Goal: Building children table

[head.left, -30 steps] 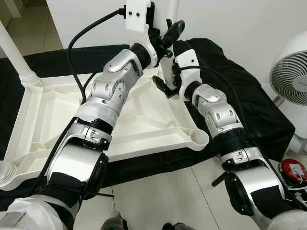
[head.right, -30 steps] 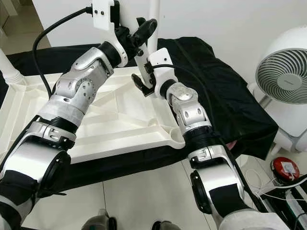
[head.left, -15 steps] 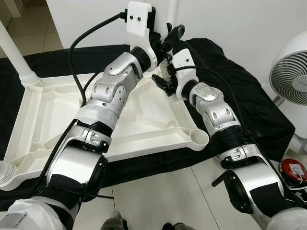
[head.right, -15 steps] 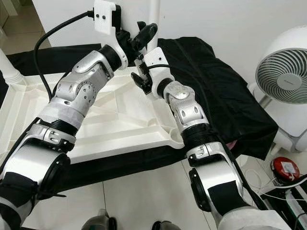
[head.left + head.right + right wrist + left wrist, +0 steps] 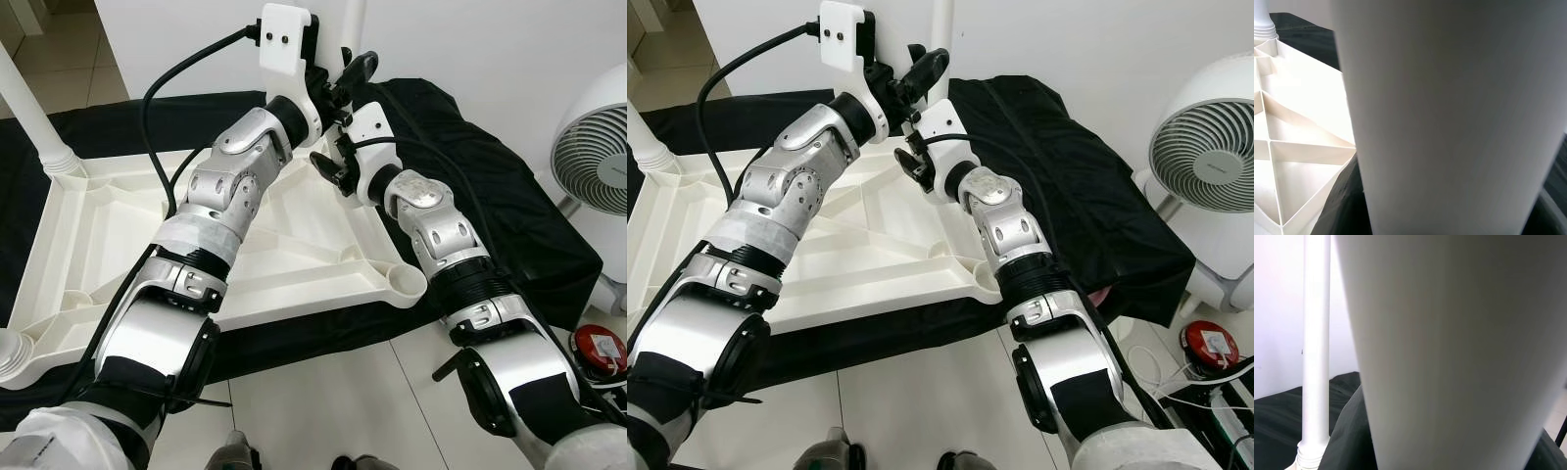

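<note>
Both pincers pinch one upright white table leg [image 5: 351, 24] above the right side of the upturned white tabletop [image 5: 88, 245]: left gripper [image 5: 345, 78] higher, right gripper [image 5: 331, 168] just beneath.

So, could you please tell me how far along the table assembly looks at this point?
Done: legs stand upright in the far left and far right corners of the upturned tabletop. In hand: left claw and right claw are both at another leg, not yet in a socket. Left: the near right socket is still empty.
</note>
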Motion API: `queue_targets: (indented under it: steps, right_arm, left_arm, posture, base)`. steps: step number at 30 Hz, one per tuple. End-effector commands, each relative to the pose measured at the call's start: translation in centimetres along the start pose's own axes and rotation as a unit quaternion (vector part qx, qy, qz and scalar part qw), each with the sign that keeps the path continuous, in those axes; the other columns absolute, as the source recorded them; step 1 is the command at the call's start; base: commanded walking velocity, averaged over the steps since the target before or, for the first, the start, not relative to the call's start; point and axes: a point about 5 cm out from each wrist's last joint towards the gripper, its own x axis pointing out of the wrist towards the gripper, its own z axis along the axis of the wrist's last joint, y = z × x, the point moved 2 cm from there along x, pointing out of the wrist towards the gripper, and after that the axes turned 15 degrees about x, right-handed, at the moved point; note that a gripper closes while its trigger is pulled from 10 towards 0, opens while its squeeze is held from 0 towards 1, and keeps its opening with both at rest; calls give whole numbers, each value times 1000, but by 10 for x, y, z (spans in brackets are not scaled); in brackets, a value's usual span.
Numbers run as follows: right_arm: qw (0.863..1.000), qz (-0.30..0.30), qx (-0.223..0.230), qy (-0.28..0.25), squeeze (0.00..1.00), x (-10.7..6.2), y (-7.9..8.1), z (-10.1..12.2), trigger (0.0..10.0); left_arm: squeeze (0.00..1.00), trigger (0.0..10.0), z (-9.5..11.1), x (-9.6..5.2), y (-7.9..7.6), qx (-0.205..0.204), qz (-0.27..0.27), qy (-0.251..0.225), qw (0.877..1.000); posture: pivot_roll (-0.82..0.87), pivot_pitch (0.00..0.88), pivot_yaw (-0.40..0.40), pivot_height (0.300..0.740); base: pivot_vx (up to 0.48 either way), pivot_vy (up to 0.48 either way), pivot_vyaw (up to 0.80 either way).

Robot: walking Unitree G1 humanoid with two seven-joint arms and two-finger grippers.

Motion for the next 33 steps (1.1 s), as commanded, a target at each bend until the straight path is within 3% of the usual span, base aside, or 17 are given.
queue_targets:
  steps: [1, 5, 6, 14, 15, 25, 30, 33]
  right_arm:
    - [1000, -6, 11, 23, 0, 0, 0, -13, 10000]
    - [1000, -11, 14, 22, 0, 0, -1, -13, 10000]
    - [1000, -13, 16, 22, 0, 0, -2, -13, 10000]
    - [999, -34, 37, 4, 0, 0, -5, -10, 10000]
    - [998, -42, 45, -3, 0, 0, -6, -10, 10000]
    - [992, -75, 98, -27, 0, -4, -10, -13, 10000]
    - [977, -146, 144, -57, 0, -14, -29, -15, 10000]
    - [975, -154, 148, -62, 0, -15, -31, -16, 10000]
  left_arm:
    - [0, 10000, 18, 3, -28, 12, -153, -58, 986]
    - [0, 10000, 17, 3, -31, 7, -161, -58, 985]
    - [1000, 10000, 17, 2, -32, 4, -166, -59, 984]
    - [1000, 10000, 16, -1, -34, -5, -184, -50, 982]
    - [0, 10000, 17, -2, -35, -10, -191, -48, 980]
    - [0, 10000, 18, -5, -27, -36, -183, -39, 982]
    - [0, 10000, 19, -7, -11, -71, -134, -37, 988]
    - [0, 10000, 18, -8, -8, -73, -123, -35, 989]
  posture:
    - [-41, 0, -12, 740]
    - [-41, 0, -12, 740]
    - [-41, 0, -12, 740]
    - [-35, 0, -12, 740]
    - [-32, 0, -11, 740]
    - [-30, 0, -7, 740]
    - [-31, 0, -15, 740]
    - [-32, 0, -16, 740]
  base:
    - [0, 0, 0]
    - [0, 0, 0]
    - [0, 0, 0]
    - [0, 0, 0]
    - [0, 0, 0]
    - [0, 0, 0]
    - [0, 0, 0]
    - [0, 0, 0]
